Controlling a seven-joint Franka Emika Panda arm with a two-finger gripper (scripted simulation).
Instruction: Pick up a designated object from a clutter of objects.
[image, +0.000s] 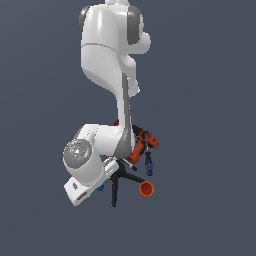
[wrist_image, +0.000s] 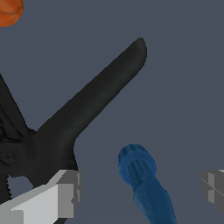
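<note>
The designated object is a small solid-blue chunky piece. It lies on the floor between my two grey fingers, one finger on each side and both apart from it. My gripper is open and low around it. In the exterior view only a blue speck of the piece shows under my white hand; the fingers are hidden there. The clutter lies just beside it: black clamp, orange cup, red-orange power drill and blue-handled screwdriver.
The clamp's long black handle runs close beside one finger in the wrist view, and the orange cup sits at that picture's corner. A sliver of the red mug shows behind the arm. The floor is plain dark grey.
</note>
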